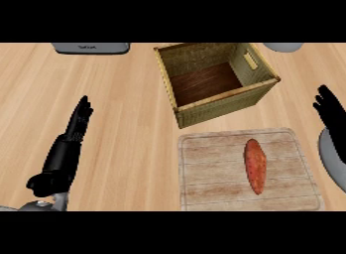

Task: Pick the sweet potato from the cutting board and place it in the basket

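Head view of the working surface at the start of the pick. The sweet potato lay lengthwise on the cutting board, right of the board's centre, with its long axis running away from the robot. Nothing touched or covered it, so it was open to a grasp from above or from the side. The basket stood just beyond the board's far edge, turned at an angle, with its mouth up and only a dark floor showing inside. This placement suggests a short carry, forward and slightly left, once the sweet potato is lifted.

The right hand showed at the view's right edge, beside the board but clear of it, fingers straight and holding nothing. Being the nearer hand, it was judged the likely one for the pick. Its fingers would have to close across the narrow width of the sweet potato. The left hand was at the left of the view, well apart from both board and basket, likewise released, with extended fingers and nothing in it. A grey object and a second grey shape lay at the far edge, clear of the route, and too little of either showed to identify it. No step of the task was yet done.
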